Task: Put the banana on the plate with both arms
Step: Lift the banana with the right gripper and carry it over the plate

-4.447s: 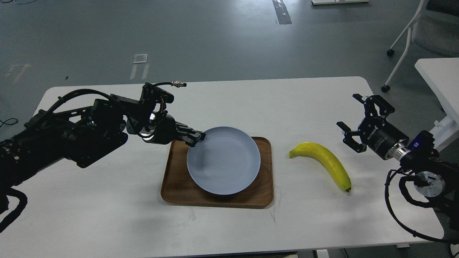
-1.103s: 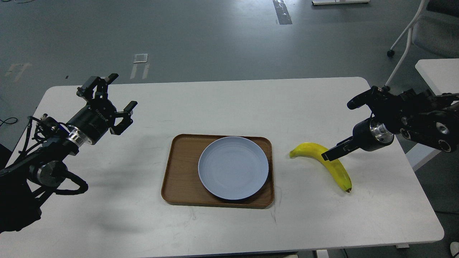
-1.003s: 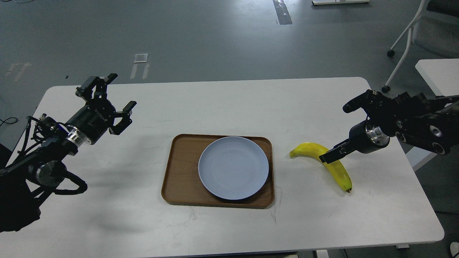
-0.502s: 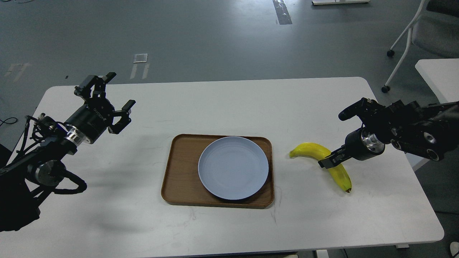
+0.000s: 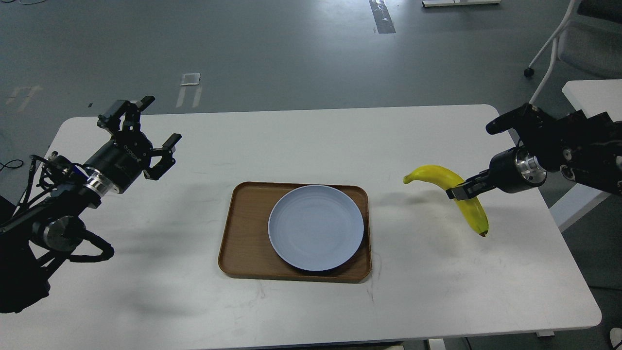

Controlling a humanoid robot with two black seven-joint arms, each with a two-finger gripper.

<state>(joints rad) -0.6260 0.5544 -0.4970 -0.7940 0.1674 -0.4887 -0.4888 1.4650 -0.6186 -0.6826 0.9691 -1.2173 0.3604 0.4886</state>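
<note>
The yellow banana hangs in the air at the right, lifted off the white table, its shadow on the table below. My right gripper is shut on the banana's middle. The round pale blue-grey plate lies on a brown wooden tray at the table's centre, left of the banana. My left gripper is open and empty, raised above the table's far left, well away from the plate.
The white table ends close behind the right arm. A second white table and a chair stand at the far right. Grey floor lies beyond the table.
My right gripper closed on the banana's middle and lifted it up and slightly right off the table. My left arm earlier withdrew from the plate to the far left and has barely moved since.
</note>
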